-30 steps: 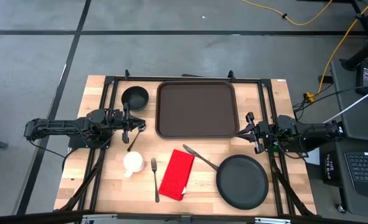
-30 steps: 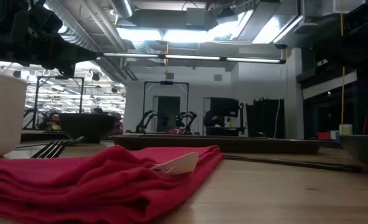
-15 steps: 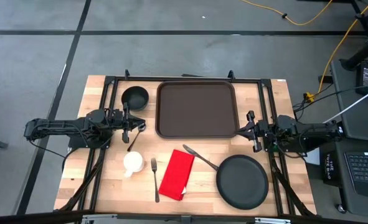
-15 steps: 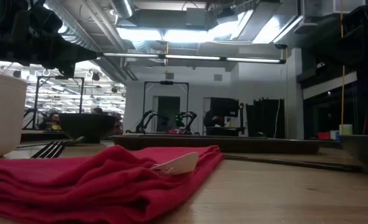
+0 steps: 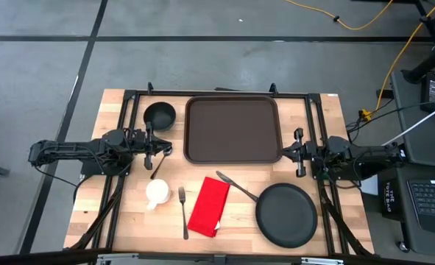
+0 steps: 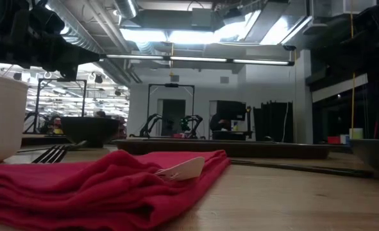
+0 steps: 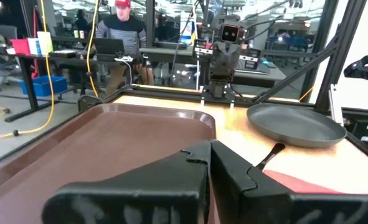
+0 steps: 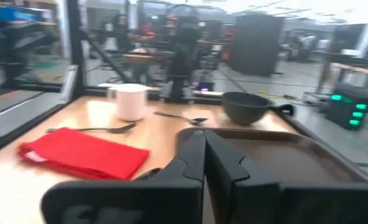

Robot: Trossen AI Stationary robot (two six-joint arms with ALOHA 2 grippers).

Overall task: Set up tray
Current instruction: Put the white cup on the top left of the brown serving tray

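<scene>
High view: left gripper (image 5: 163, 150) sits clenched, holding nothing, just off the left edge of the tray (image 5: 232, 129), with the black bowl (image 5: 159, 115) just beside it toward the far side. Right gripper (image 5: 289, 151) is also clenched with nothing in it, fingertips just beside the tray's right edge near the lower right corner; contact cannot be told. Left wrist view shows that arm's two dark fingers (image 7: 190, 180) pressed together over the tray's brown floor; right wrist view shows the right arm's fingers (image 8: 193, 162) shut the same way at the tray rim.

Tray lies flat, bare, at the far middle of the wooden table (image 5: 114, 118), between the two arms. Nearer the front edge: white mug (image 5: 157, 193) at left, fork (image 5: 183, 212) beside it, red napkin (image 5: 209, 207) with a white tag in the middle, round black plate (image 5: 286, 214) at right. A dark knife (image 5: 235, 186) lies diagonally between napkin and plate, its handle end touching the plate rim. Another utensil lies partly under the left gripper, near the bowl; type unclear.

Left wrist view: a person (image 7: 124, 28) in a red cap sits at a desk beyond the table.
</scene>
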